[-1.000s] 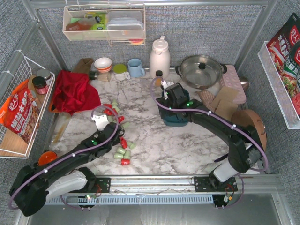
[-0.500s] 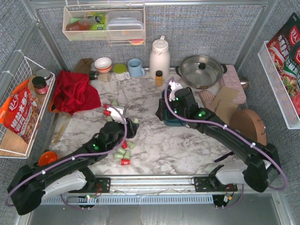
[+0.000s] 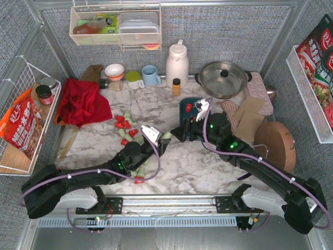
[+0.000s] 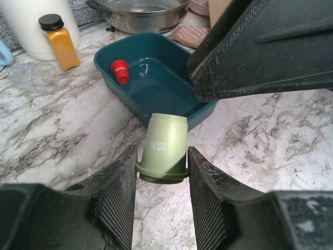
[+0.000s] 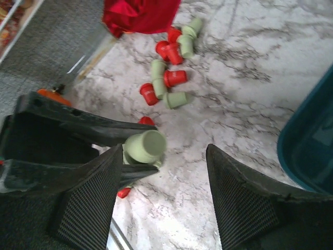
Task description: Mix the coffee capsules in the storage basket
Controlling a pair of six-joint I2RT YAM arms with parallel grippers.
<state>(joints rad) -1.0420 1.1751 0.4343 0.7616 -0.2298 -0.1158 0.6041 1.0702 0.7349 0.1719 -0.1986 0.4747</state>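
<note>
My left gripper point(image 3: 164, 137) is shut on a mint green capsule point(image 4: 165, 148), held above the marble top just short of the storage basket point(image 4: 205, 112). The teal basket point(image 3: 184, 104) holds one red capsule point(image 4: 120, 71) and is partly hidden by my right arm. My right gripper point(image 3: 179, 133) is open and empty, facing the left gripper close by; in the right wrist view point(image 5: 166, 192) the held capsule point(image 5: 145, 147) sits just beyond its left finger. Loose red and green capsules point(image 3: 125, 125) lie scattered to the left, and they also show in the right wrist view point(image 5: 169, 78). A few more capsules point(image 3: 137, 174) lie by the left arm.
A red cloth point(image 3: 80, 101) lies at the far left. A white thermos point(image 3: 177, 62), an amber bottle point(image 3: 177, 86), a blue mug point(image 3: 151, 75) and a lidded pot point(image 3: 223, 78) stand along the back. A round wooden board point(image 3: 278, 140) and a cardboard piece point(image 3: 250, 112) lie at the right.
My left gripper has moved right toward the basket, carrying the green capsule. My right gripper has come away from the basket, nearer and to the left, and now faces the left gripper.
</note>
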